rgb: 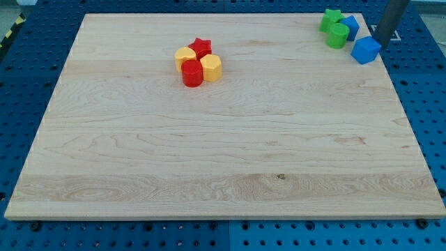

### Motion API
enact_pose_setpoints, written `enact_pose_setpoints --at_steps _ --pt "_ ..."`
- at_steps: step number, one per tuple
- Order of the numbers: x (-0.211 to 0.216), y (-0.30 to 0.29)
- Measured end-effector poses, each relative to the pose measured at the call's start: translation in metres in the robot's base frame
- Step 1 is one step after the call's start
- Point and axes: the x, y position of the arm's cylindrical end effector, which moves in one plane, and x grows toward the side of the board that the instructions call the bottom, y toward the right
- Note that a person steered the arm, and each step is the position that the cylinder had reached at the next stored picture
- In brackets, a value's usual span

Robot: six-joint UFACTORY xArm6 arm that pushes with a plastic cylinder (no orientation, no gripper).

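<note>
My tip [381,40] comes down at the view's top right, at the board's right edge, right beside the upper right side of a blue cube [366,50]; contact cannot be judged. Left of it sit a green cylinder [338,35], a green star [331,19] and another blue block [350,26], packed close together. Far off at the view's upper left of centre lies a tight cluster: a red star [201,47], a yellow block [185,56], a red cylinder [192,73] and a yellow hexagonal block [212,68].
The wooden board [223,153] rests on a blue perforated table [28,84]. A yellow-black striped strip [8,33] runs along the view's top left corner.
</note>
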Motion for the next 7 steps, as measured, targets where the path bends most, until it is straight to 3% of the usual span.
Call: enact_pose_setpoints --at_steps 2,3,4,5,7 --pt "0.020 -0.044" --pt "0.030 -0.031" --pt "0.030 0.046" --pt "0.010 0.051" --pt "-0.084 0.034"
